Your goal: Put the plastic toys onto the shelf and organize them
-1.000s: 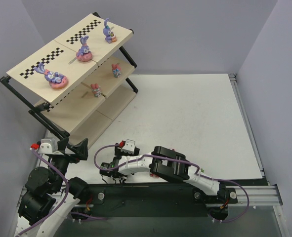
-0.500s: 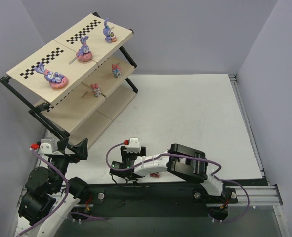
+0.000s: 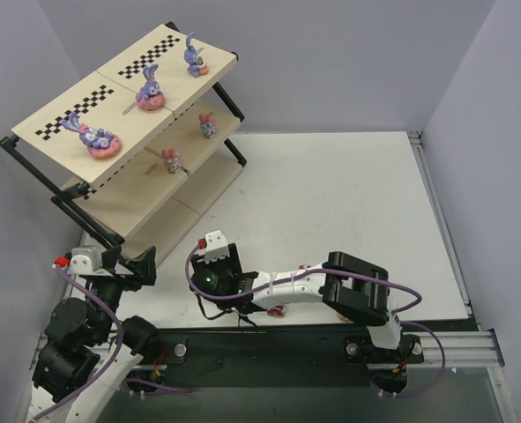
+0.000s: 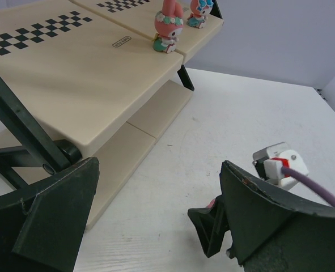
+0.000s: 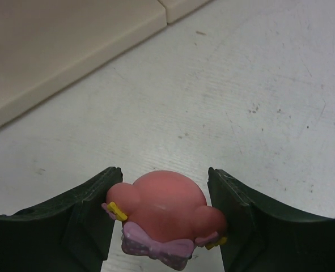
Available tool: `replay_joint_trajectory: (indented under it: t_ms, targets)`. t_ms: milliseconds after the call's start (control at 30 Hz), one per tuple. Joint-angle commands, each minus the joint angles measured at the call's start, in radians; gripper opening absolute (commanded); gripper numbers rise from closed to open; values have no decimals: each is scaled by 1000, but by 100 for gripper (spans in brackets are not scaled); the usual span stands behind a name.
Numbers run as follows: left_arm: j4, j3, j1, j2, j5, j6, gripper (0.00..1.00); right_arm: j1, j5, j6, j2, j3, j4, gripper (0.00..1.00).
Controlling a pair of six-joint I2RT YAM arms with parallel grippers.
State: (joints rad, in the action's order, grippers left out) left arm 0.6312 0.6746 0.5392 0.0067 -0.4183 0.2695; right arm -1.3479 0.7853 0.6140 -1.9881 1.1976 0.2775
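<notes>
My right gripper hangs low over the table near the shelf's foot. It is shut on a pink rounded toy with a purple bow, and both fingers press on the toy's side bumps. The shelf stands at the back left. Three purple bunnies sit on its top board, and two pink figures stand on the middle board. My left gripper is open and empty at the near left, facing the shelf.
The shelf's lowest board lies just ahead and to the left of the held toy. A small pink bit peeks out under my right forearm. The white table stretches off to the right, with walls on three sides.
My right gripper has swung left and turned towards the shelf's foot, still holding the pink toy, while its elbow shifted right. The left arm has not moved.
</notes>
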Motion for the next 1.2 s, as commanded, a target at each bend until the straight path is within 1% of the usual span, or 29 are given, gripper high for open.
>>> replay_joint_trajectory:
  t_ms: [0,133,200,267,400,433,500,533,633,667,800,833,933,967,1167]
  targets:
    - [-25,17,-8,-83,-25,0,98,3,-24,-163,127,-12,146,5]
    - [-22,20,-8,-93,-49,5,97,1,-37,-235,182,-27,209,5]
    - [-13,23,-10,-106,-83,14,97,1,-49,-264,215,-26,222,5]
    - [-7,28,-12,-122,-105,19,97,1,-73,-325,238,-10,247,5]
    - [16,39,-19,-123,-220,62,97,7,-165,-434,245,45,273,7]
    - [18,42,-19,-120,-290,68,97,12,-188,-447,242,65,260,8]
    - [36,51,-19,-111,-353,98,97,26,-268,-487,230,95,281,9]
    - [63,57,-19,-109,-422,118,97,29,-291,-496,227,105,285,9]
    - [99,74,-19,-106,-491,187,97,52,-386,-531,209,151,304,9]
    - [107,82,-19,-106,-519,204,97,58,-443,-543,200,167,307,9]
    - [117,80,-18,-123,-551,231,97,87,-567,-569,163,256,309,9]
    - [127,82,-19,-122,-554,235,97,95,-587,-574,150,304,304,9]
    - [128,82,-19,-123,-559,238,97,108,-656,-589,98,391,290,12]
    - [130,82,-19,-123,-562,243,97,116,-664,-591,69,411,295,14]
    - [137,83,-21,-123,-560,252,97,141,-755,-591,-46,563,287,15]
